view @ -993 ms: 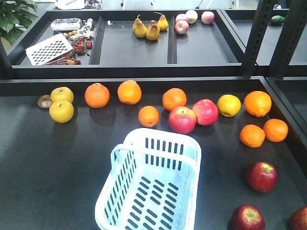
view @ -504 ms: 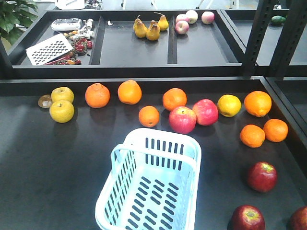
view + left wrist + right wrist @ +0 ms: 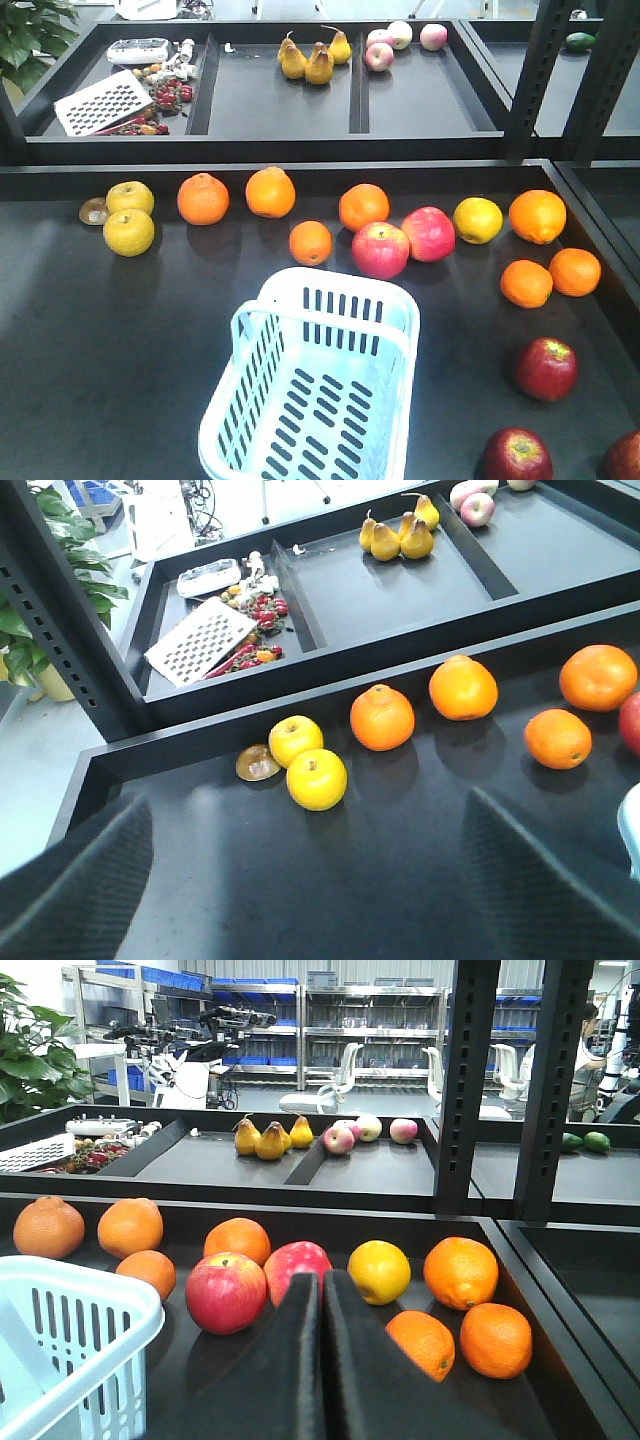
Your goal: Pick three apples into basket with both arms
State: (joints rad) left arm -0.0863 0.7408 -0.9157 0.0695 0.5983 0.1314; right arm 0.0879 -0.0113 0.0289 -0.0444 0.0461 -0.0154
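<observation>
**Q:** How does the left gripper [image 3: 308, 812] stand?
**A:** Released. Its two black fingers [image 3: 90, 875] are spread wide over the dark table [image 3: 400, 880], with nothing between them. Two yellow fruits [image 3: 317, 778] lie ahead of the gap, touching each other. A row of oranges [image 3: 381, 717] runs ahead and to the right. A sliver of the basket [image 3: 634, 825] shows beyond the right finger.

**Q:** And the right gripper [image 3: 321, 1285]?
**A:** Clenched on nothing, the fingers pressed flat together. Two pink-red apples [image 3: 226, 1292] sit just ahead and left of the tips, touching each other. A yellow fruit [image 3: 379, 1271] is just ahead and right. Three more oranges [image 3: 461, 1272] lie further right. The basket stands to the left of this gripper, near its side, and its white slotted wall faces the camera.

**Q:** Where are the dark red apples [image 3: 546, 368]?
**A:** All three are on the table, outside the basket, and show only in the front view. One lies right of the basket's rim [image 3: 335, 283]. The second [image 3: 516, 455] and third [image 3: 625, 458] lie nearer the front edge, the third cut off by the frame. Neither wrist view shows them, so their place relative to either gripper cannot be told.
</observation>
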